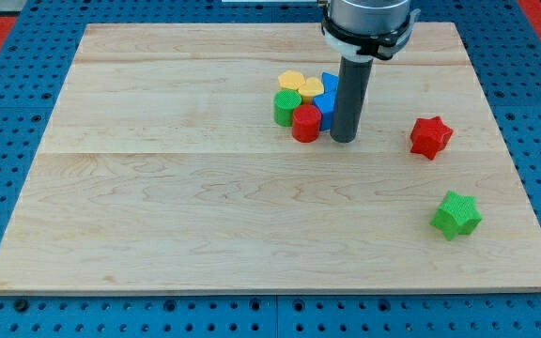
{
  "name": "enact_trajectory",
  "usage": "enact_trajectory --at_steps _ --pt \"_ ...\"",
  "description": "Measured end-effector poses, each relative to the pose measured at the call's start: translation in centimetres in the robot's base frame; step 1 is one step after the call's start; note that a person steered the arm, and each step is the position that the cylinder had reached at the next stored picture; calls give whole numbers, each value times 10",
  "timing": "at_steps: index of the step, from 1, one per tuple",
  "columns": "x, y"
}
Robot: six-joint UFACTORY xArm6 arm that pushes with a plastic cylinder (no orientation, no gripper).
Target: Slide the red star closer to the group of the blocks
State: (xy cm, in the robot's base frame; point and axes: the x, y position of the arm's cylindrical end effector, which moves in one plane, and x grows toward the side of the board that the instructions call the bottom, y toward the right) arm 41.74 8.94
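The red star (430, 136) lies alone on the wooden board at the view's right. The group sits near the board's top middle: a green cylinder (285, 107), a red cylinder (305, 123), two yellow blocks (292, 81) (310, 87) and blue blocks (327, 105) partly hidden by the rod. My tip (343, 140) rests on the board just right of the red cylinder, touching or nearly touching the group. The red star is about 90 pixels to the tip's right.
A green star (456, 214) lies at the view's lower right, below the red star. The wooden board (158, 188) rests on a blue perforated table. The arm's body enters from the view's top.
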Motion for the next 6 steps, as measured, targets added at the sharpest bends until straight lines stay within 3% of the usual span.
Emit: enact_trajectory --at_steps 3,5,6 --pt "-7 120" --pt "-58 159" --pt "-47 213"
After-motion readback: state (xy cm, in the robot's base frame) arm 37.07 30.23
